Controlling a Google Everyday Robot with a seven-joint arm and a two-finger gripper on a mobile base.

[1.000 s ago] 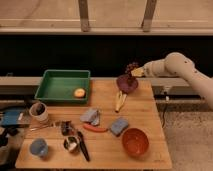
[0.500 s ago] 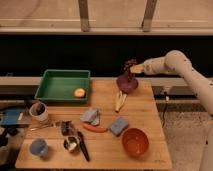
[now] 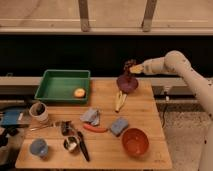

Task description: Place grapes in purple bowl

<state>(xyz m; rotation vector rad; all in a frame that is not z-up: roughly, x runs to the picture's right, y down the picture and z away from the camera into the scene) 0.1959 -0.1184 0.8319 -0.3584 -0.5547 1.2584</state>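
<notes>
The purple bowl (image 3: 127,83) stands on the wooden table (image 3: 150,115) near its far right edge. My gripper (image 3: 131,67) reaches in from the right and hangs just above the bowl's far rim. It is partly open at the dark reddish-purple grapes (image 3: 128,63), which hang a little above the bowl and do not touch it.
A green tray (image 3: 59,79) at the back left holds a yellow-orange fruit (image 3: 79,92). A banana (image 3: 119,100) lies just in front of the purple bowl. An orange-red bowl (image 3: 135,141), blue sponge (image 3: 119,126), grey cloth (image 3: 91,116), cups and utensils lie nearer the front.
My gripper with the grapes has shifted slightly over the purple bowl. Nothing else has moved.
</notes>
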